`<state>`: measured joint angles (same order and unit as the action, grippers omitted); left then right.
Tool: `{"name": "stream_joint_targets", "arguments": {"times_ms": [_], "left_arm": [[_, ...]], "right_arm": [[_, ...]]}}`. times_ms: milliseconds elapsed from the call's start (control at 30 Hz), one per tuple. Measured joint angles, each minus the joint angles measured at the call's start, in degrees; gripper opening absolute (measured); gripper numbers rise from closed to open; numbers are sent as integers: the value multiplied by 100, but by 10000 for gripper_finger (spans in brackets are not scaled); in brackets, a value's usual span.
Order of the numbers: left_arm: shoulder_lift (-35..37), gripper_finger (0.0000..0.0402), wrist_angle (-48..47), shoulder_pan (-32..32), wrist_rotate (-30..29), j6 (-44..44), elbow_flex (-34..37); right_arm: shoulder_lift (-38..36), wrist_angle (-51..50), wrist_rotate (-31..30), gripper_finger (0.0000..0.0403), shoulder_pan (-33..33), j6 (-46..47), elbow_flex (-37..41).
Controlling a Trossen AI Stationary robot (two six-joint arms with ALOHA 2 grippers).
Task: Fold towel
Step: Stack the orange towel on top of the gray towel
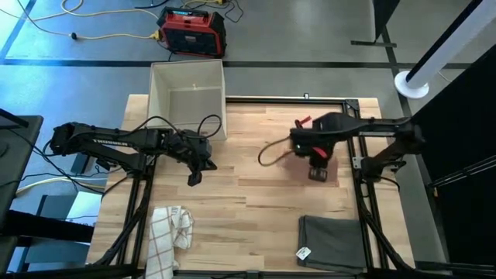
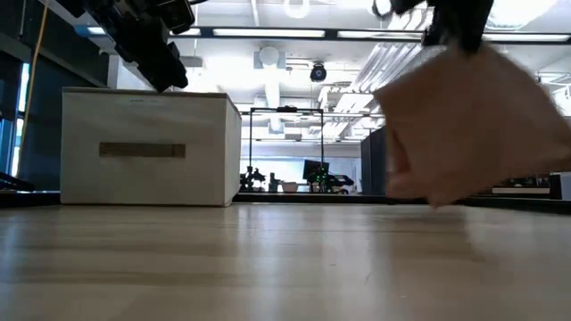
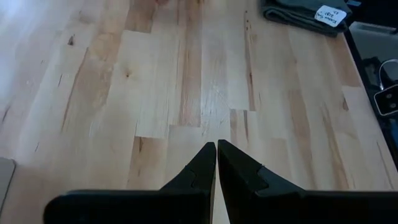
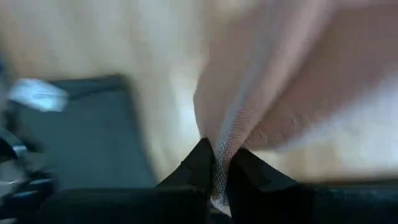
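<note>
Pink towel, grey towel.

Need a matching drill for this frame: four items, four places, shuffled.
Items:
1. white bin
2. grey towel
3. checked towel
4. tan cloth

Places:
A. folded, lower right of the high view
B. pinched in the jaws of the right gripper, lifted off the table
C. top edge of the table in the high view, left of centre
D. crumpled, lower left of the high view

Pairs: 1-C, 2-A, 3-D, 4-B
</note>
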<state>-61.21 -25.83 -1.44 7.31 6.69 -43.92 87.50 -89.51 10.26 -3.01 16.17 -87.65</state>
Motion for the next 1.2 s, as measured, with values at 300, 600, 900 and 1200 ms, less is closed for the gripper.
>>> {"name": "stream_joint_targets", "arguments": {"times_ms": [300,600,900,1200], "left_arm": [[0,9,-3,-3,3,-189,0],[-54,9,9,-3,-33,-497,2],[-107,9,-16,-3,-7,-489,2],[-107,9,-11,-3,69,-607,2]], "right_arm": [[-50,320,1556,14,-2115,2244,-915],[107,643,988,14,-3551,3772,-71],[109,3333,2153,14,-3528,5460,2484],[108,3536,3143,14,-3477,6521,2148]]}}
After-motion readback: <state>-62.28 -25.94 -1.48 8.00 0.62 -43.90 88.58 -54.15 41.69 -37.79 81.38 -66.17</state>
